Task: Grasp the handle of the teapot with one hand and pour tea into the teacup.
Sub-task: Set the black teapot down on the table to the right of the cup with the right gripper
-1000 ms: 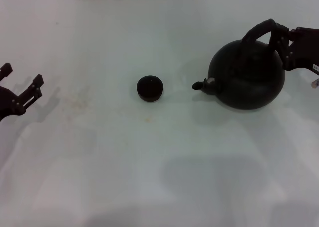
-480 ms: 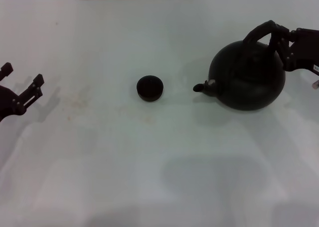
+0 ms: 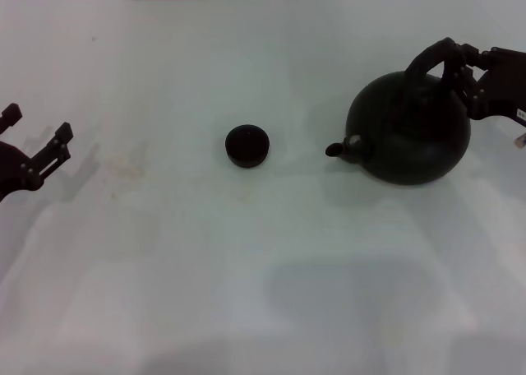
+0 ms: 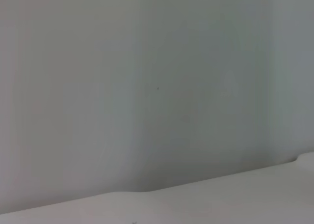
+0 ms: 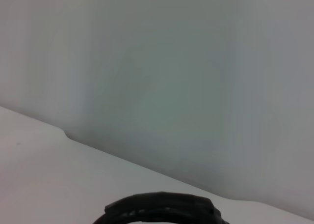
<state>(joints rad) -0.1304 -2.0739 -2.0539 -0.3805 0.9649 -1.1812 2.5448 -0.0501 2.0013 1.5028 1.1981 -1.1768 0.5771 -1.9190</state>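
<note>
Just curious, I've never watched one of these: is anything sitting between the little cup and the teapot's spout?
No. In the head view, the teacup and the teapot spout are separated only by bare white table.

Handle (image 5: 162, 209) in view; tea apparently hidden.
</note>
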